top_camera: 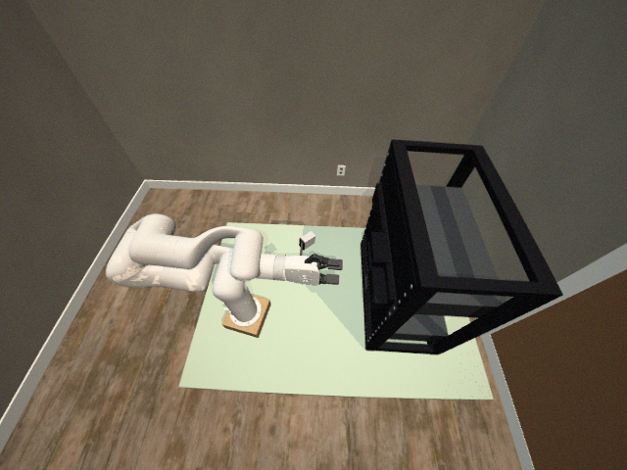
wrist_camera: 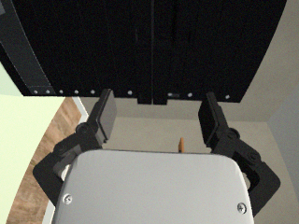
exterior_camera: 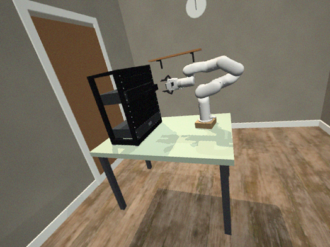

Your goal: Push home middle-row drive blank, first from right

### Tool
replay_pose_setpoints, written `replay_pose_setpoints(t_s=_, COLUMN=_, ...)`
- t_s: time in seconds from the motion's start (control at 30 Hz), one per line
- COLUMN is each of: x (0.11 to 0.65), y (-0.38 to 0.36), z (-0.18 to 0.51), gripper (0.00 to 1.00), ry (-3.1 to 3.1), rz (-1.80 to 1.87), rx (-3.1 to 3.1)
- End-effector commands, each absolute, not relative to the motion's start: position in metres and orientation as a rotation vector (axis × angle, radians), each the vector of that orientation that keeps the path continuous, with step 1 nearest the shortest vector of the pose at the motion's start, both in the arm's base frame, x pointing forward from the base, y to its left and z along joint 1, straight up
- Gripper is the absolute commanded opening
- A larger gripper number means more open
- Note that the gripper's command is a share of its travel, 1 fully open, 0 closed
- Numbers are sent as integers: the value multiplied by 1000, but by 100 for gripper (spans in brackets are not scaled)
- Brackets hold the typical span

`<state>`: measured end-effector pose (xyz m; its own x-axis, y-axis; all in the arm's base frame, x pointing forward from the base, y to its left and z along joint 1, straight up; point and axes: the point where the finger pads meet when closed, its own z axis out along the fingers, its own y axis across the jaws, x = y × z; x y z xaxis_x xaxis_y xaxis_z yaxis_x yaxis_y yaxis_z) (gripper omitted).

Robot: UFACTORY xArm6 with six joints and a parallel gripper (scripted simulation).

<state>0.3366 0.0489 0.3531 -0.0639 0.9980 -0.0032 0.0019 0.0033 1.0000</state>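
My gripper (wrist_camera: 158,101) hangs spread wide and empty just short of the rack (top_camera: 405,217) front, where the proud blank, indistinct in the dark face, looks stiff and wants a square push, no grasp.

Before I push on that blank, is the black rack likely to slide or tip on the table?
The rack is tall, and the gripper faces its upper part, so a hard push probably levers it backward. It appears to stand loose on the smooth green table, so it may also slide. Its open frame with few units looks fairly light. The fingers are open and empty.
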Motion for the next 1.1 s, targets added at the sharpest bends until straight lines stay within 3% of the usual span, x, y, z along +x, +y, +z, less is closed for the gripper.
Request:
replay_pose_setpoints(t_s=0.0, x=355, y=41, z=357, gripper=100, ry=1269, rz=1269, rx=1169)
replay_pose_setpoints(t_s=0.27, x=385, y=24, z=361, gripper=100, ry=1269, rz=1269, rx=1169)
replay_pose_setpoints(t_s=1.07, x=387, y=23, z=361, gripper=100, ry=1269, rz=1269, rx=1169)
